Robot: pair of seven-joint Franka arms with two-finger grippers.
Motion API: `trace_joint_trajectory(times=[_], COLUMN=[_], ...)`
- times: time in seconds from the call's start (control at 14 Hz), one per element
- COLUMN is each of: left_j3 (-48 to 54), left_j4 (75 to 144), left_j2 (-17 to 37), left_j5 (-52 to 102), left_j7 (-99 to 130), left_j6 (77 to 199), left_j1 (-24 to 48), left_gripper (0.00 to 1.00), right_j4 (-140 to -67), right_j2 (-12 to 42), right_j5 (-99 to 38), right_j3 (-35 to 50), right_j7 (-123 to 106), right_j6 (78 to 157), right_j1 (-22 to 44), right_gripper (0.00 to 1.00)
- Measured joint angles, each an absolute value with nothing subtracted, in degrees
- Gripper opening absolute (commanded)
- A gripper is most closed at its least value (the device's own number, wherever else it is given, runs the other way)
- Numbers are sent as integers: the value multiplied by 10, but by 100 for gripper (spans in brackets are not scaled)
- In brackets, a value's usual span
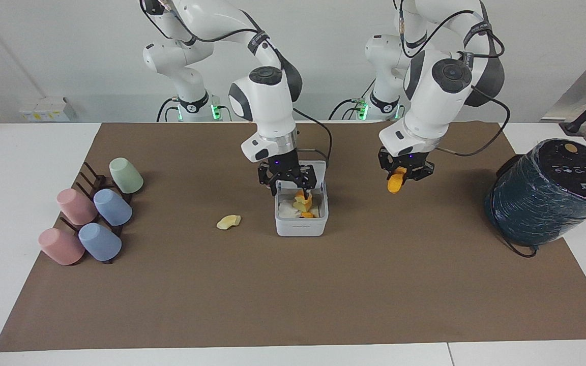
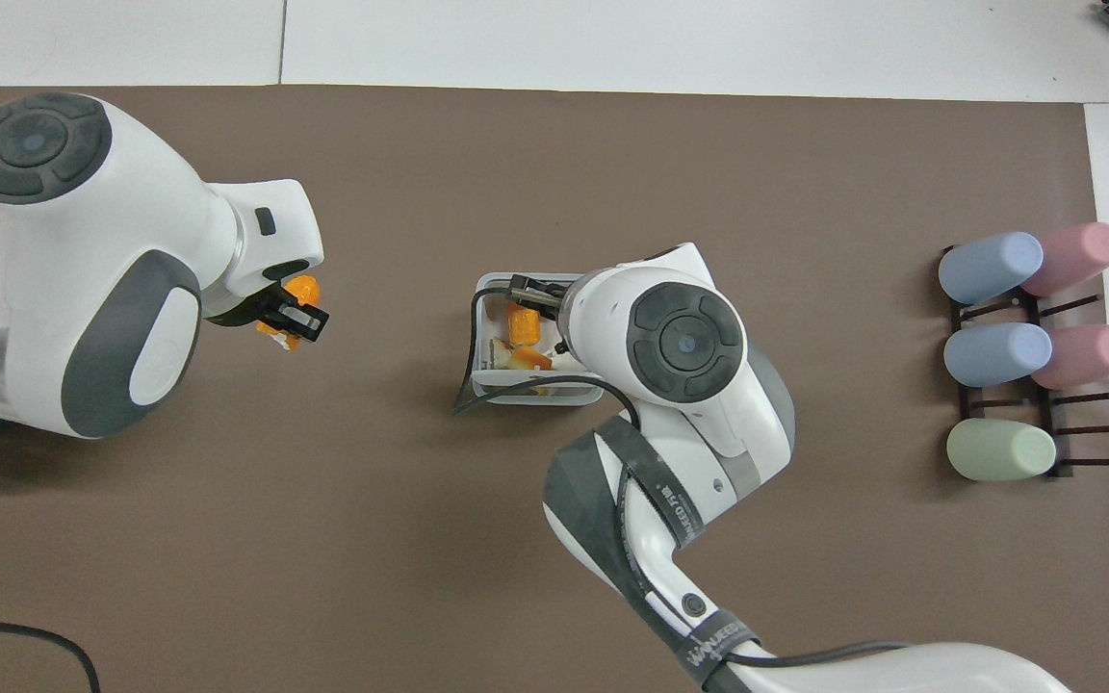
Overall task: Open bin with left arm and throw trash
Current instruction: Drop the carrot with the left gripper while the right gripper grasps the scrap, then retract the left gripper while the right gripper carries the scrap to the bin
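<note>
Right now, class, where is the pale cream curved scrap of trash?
In the facing view, the pale cream scrap lies on the brown mat beside the bin, toward the right arm's end of the table, between the bin and the cup rack.

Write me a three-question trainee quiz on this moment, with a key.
1. True or false: the left claw is shut on an orange piece, up over the mat.
2. Where is the cream piece? A: on the mat beside the bin, toward the right arm's end. B: inside the bin. C: in a cup.
3. How many cups lie on the rack?

Key: 1 true. 2 A. 3 five.
</note>
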State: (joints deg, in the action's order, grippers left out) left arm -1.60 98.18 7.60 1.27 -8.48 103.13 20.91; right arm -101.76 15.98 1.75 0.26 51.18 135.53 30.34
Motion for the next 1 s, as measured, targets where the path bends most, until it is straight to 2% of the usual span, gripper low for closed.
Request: trace_joint_trajectory(times=[0.43,0.86,1.0], left_j3=[-15,-14,-14], left_j4=[962,966,968], left_j2=[93,119,142], left_j5=[49,73,74], left_j7=[135,274,303], left_j6=[1126,1227,1251], left_j1=[288,345,366], left_gripper=[0,0,0], right_j4=[-1051,-1122,-1159], right_j2=[158,157,157], right_j5=[18,18,18], right_j3=[0,0,0], right_j7=[408,353,341], right_j6=[1347,1356,1396], right_j1=[207,161,153], right_gripper=[100,100,100])
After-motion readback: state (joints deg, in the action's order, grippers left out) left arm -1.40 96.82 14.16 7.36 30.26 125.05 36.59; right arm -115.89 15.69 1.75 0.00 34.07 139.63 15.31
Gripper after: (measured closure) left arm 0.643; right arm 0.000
